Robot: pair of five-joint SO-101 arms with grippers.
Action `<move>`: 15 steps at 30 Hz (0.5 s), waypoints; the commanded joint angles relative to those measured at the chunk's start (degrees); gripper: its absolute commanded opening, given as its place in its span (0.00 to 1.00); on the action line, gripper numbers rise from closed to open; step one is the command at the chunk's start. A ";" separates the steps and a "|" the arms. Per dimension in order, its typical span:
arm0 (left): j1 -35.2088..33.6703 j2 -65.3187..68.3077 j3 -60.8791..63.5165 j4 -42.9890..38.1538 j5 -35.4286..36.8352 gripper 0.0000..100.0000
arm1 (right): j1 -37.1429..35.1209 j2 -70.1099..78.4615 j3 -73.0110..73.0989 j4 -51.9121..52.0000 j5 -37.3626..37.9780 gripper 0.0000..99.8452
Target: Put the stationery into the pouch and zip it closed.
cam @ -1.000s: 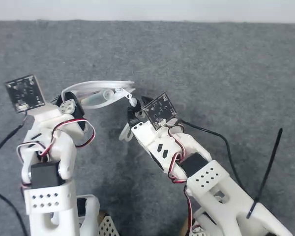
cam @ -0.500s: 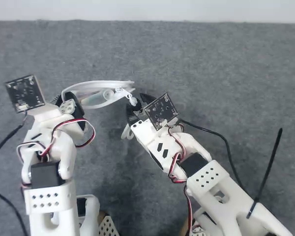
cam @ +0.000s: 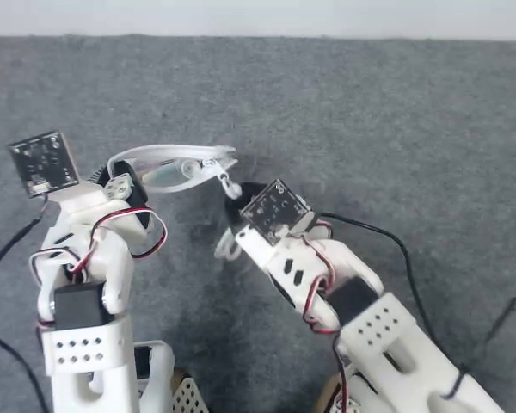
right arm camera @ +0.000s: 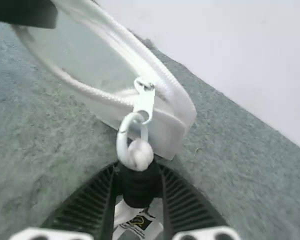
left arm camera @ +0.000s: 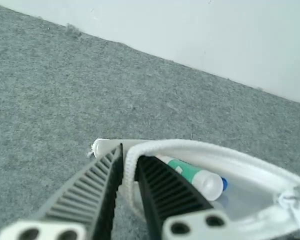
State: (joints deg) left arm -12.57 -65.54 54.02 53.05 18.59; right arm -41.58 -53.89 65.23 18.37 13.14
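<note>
The clear pouch with a white zip hangs just above the grey mat, held between both arms. My left gripper is shut on the pouch's zip edge at its left end. Inside lies a white stick with a green label and blue cap. The zip edges arch apart along the pouch. At the other end, the metal zip pull carries a ring and a white bead. My right gripper is shut on the black piece under that bead, right beside the pouch's tip.
Grey felt mat covers the table, with a white wall along the far side. A black cable trails from the right arm across the mat. Both arm bases crowd the near edge.
The right arm has shifted slightly right and toward the near edge, drawing the zip pull with it. The black cable at the right has swung. The left arm and pouch stay almost still.
</note>
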 commanded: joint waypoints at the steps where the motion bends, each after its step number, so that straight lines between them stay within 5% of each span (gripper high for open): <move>1: 0.00 -0.35 -1.01 -1.76 0.79 0.01 | -2.68 -5.85 -0.70 5.76 1.14 0.00; 11: 0.26 -0.44 -1.45 -0.26 -2.37 0.02 | -10.07 -7.43 -0.70 15.60 6.77 0.00; 15: 0.44 -0.44 -1.54 -0.26 -2.37 0.09 | -11.56 -7.43 -0.70 18.77 6.77 0.00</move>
State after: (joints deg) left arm -12.48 -65.54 54.11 53.05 16.40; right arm -51.34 -58.64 65.14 34.90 19.03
